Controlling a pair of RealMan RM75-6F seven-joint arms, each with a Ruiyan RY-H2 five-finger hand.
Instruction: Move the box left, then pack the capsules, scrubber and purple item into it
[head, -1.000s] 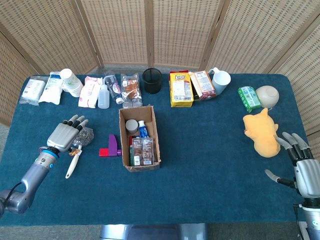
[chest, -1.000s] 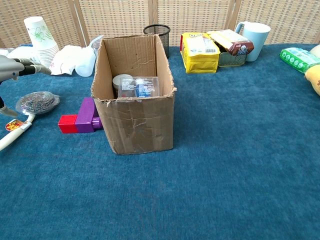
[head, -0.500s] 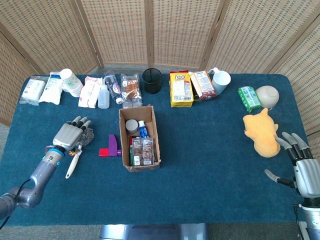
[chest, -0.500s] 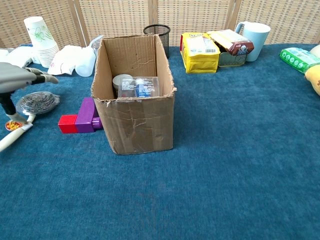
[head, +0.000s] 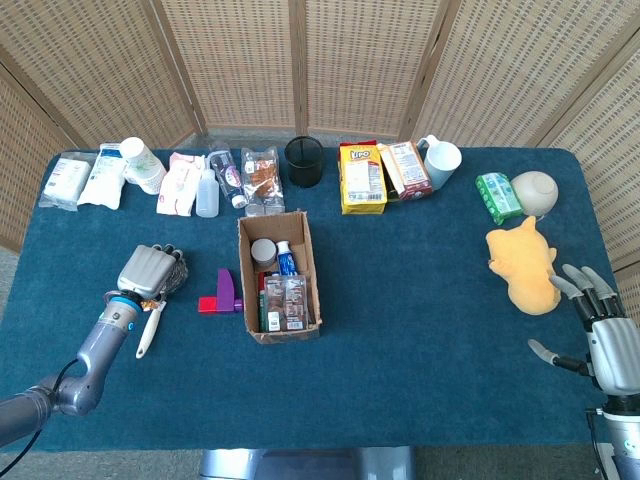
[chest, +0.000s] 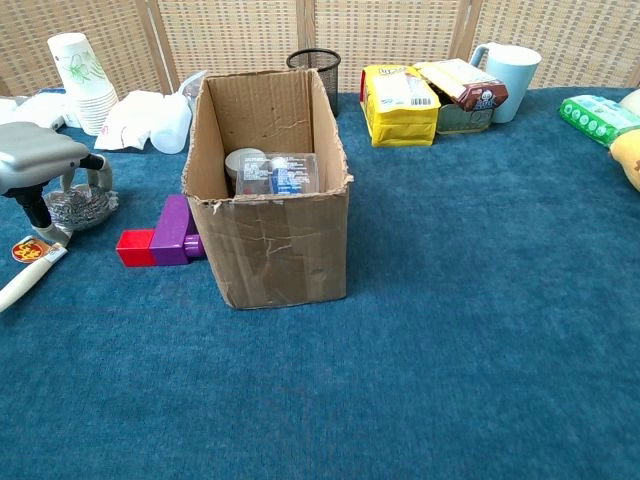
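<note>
On the blue table (head: 420, 300) you have one cardboard box (head: 278, 276), upright and open-topped, a little left of centre. Inside it sit one clear pack of capsules (chest: 279, 173), one round tin and one small tube; more may be hidden below. Just left of the box lies one purple item (chest: 175, 228), touching the box wall, with one red block (chest: 134, 247) joined to its far side. Further left is one scrubber (chest: 78, 207): a steel-wool head with a white handle trailing toward you.

Your left hand (head: 148, 270) is directly over the scrubber's wire head, palm down, fingers curled downward around it; the chest view shows fingertips on both sides of the ball. Whether they actually squeeze it cannot be told. The forearm runs back toward the table's near-left edge.

Your right hand (head: 598, 333) hovers above the near-right edge, palm down, fingers spread and holding nothing, close to one yellow plush toy (head: 523, 265).

Along the far edge stand one black mesh cup (head: 304, 161), one pale blue mug (head: 441, 159), one stack of paper cups (chest: 79, 68), and a row of packets.
</note>
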